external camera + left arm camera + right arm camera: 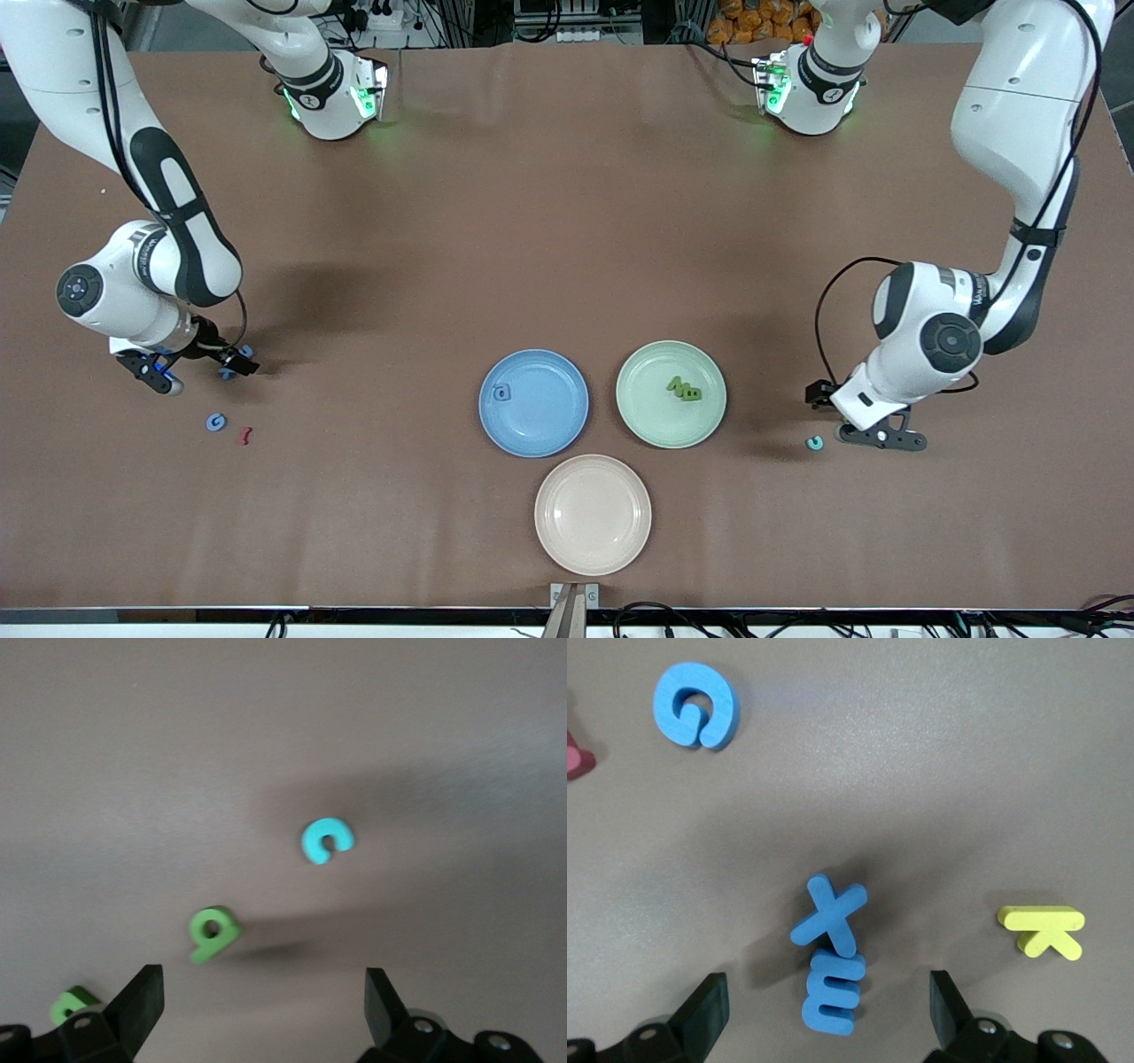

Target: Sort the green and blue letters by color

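Brown tabletop (567, 221) with three plates near the middle of the edge closest to the front camera. Blue plate (533, 403) carries one blue letter (503, 393); green plate (671, 393), beside it toward the left arm's end, carries a small cluster of green letters (684, 389); pink plate (593, 514), nearest the front camera, holds nothing.

Right gripper (190, 372) hangs low over the table near the right arm's end, fingers (704, 1014) spread wide. Its wrist view shows a blue X (830, 914) overlapping a blue M (832, 992), both lying between the spread fingers. A yellow K (1044, 930) lies just beside them, while a blue G (696, 704) and a dark red letter (578, 760) lie apart, nearer the front camera.

Left gripper (877, 436) hangs low near the left arm's end, fingers (142, 1001) likewise spread. A turquoise C (327, 840) lies on the table just beside it, toward the plates. Two green letters (213, 932) appear in its wrist view, close ahead of the fingers.

Franka lettering on the left forearm is only partly legible.
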### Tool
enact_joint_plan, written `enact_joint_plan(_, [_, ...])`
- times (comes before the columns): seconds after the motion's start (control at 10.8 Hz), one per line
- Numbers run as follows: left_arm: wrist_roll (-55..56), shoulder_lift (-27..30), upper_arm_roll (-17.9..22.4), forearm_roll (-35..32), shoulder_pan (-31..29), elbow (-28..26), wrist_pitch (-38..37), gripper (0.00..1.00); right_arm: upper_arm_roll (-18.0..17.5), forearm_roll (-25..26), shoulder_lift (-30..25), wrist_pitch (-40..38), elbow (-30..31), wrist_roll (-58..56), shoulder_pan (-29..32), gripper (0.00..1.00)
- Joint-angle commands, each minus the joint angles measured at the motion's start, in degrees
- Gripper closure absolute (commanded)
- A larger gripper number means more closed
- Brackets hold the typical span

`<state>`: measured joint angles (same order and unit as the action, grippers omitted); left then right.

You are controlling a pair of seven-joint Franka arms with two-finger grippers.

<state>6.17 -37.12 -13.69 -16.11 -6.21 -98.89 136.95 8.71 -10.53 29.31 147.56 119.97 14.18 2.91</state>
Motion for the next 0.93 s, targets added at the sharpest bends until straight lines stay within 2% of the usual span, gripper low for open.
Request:
enact_joint_plan(0.0, [-6.5,-2.7,-1.9,-2.4,-4.5,0.7,2.2,0.0,-0.9,-0.7,-0.2,1.1,1.2,-1.3,1.0,0.4])
enact_joint_plan(0.09, [-7.7,-3.6,-1.9,-2.6,-5.5,0.7,3.7,0.0,-0.9,-0.7,-0.1,1.3,1.3,-2.6,1.1,0.95])
enact_joint_plan(0.19, [-8.3,-4.1,-1.9,-2.6,-5.7,0.8,4.6,0.0,-0.9,-0.7,0.0,1.8,1.5,-2.8,1.2,1.0])
enact_joint_plan(0.65, [-8.4,-5.2,-1.9,-2.4,-5.5,1.6,4.8,0.0,-1.0,-0.7,-0.4,1.4,1.4,-2.8,1.0,1.0])
enact_joint_plan(0.83, [-7.9,-6.0,-1.9,-2.3,-5.4,1.9,5.9,0.0,-1.1,-0.7,-1.0,1.0,0.1,-2.1,-1.1,1.0])
